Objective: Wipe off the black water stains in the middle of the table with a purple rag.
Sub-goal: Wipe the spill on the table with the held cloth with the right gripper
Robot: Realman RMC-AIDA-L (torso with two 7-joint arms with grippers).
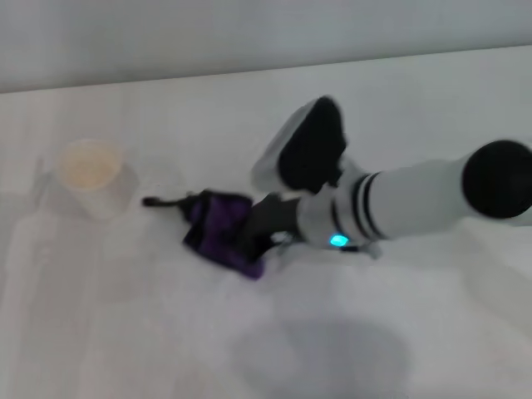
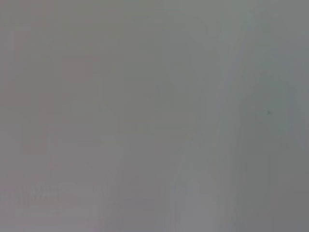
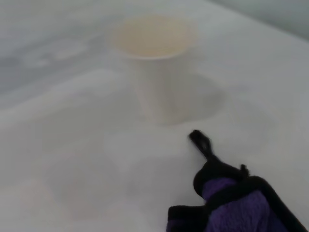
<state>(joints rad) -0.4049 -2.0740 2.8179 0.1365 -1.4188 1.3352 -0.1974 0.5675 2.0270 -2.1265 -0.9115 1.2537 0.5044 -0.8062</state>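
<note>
Landmark for all positions: the paper cup [image 1: 90, 177], standing upright on the table [image 1: 125, 332] toward the robot's left.

- Paper cup: white, open mouth up, pale inside. You also see it in the right wrist view [image 3: 157, 67], upright, with bare tabletop [image 3: 63, 159] around it.
- Purple rag [image 1: 220, 231]: bunched on the table to the robot's right of the cup, near it but not touching. Its short black loop strap [image 1: 162, 202] points toward the cup and lies flat on the surface. In the right wrist view the rag [image 3: 236, 208] shows as fuzzy purple cloth with black edging, the strap [image 3: 200, 141] reaching toward the foot of the cup, with a gap between them.
- Right gripper [image 1: 262, 229]: down at the rag, on the rag's side away from the cup, its dark end pressed into the cloth. You cannot tell from these views how wide the fingers stand, but they most likely clamp the cloth. The white forearm with black bands and a cyan light runs off to the robot's right.
- Black water stains: you cannot make out any dark blot; whatever lies under the rag is hidden.
- Left gripper: out of sight. The left wrist view gives you only a blank grey surface.
</note>
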